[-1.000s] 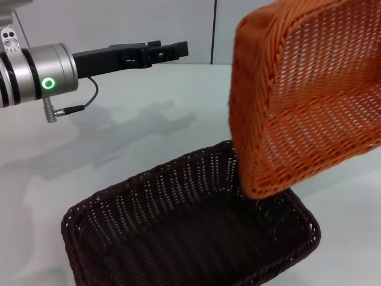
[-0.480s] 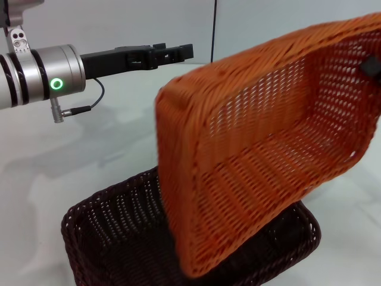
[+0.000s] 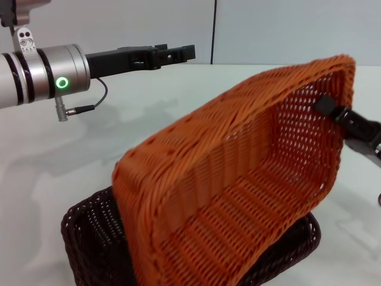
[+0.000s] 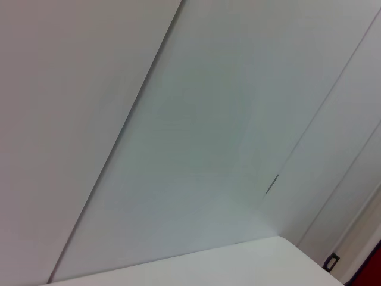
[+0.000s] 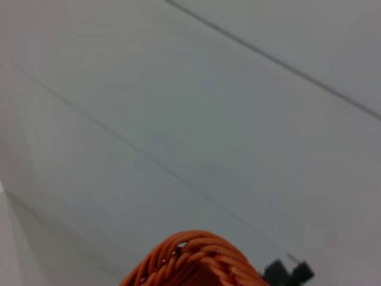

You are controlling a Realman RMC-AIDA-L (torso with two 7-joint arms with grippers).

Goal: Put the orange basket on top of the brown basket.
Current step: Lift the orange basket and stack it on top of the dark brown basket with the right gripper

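The shallow rectangular bright-orange woven wicker basket point(image 3: 238, 190) hangs in the air, steeply tilted, with its open side facing the near right and its low near-left corner dipping over the shallow rectangular dark-brown woven wicker basket point(image 3: 89, 238). Its far-right end is raised high. The brown basket sits flat on the white tabletop point(image 3: 71, 161) at the near centre of the scene, mostly hidden behind the orange one; only its left end and a strip of its right rim show. Whether the two baskets touch cannot be told.

The right gripper point(image 3: 342, 116) reaches in from the right and is clamped on the raised far-right rim of the orange basket, one black finger lying inside the wall. In the right wrist view a curve of the braided orange rim point(image 5: 196, 259) shows close up against a pale wall.

The left gripper point(image 3: 175, 53) is held level above the far left of the tabletop, well apart from both baskets, its black fingers wide open with nothing between them.
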